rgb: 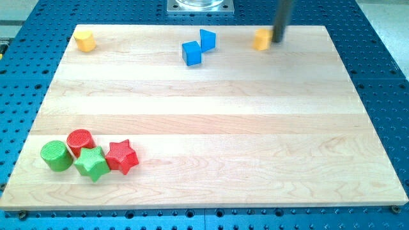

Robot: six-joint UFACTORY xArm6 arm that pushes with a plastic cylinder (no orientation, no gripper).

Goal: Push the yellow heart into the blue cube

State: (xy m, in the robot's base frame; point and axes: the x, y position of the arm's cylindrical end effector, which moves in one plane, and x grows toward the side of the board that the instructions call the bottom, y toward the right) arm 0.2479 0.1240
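The yellow heart (261, 39) lies near the board's top edge, right of centre; its shape is hard to make out at this size. The blue cube (191, 52) lies to its left, a little lower, about a hundred pixels away. My tip (277, 41) is right against the yellow heart's right side, and the dark rod rises from it out of the view's top. A second blue block (208, 39), wedge-like, touches the cube's upper right corner and sits between the cube and the heart.
A yellow pentagon-like block (84, 40) sits at the top left corner. At the bottom left, a green cylinder (56, 156), a red cylinder (80, 141), a green star (91, 163) and a red star (121, 156) are clustered. The board (204, 128) is wood, on a blue perforated table.
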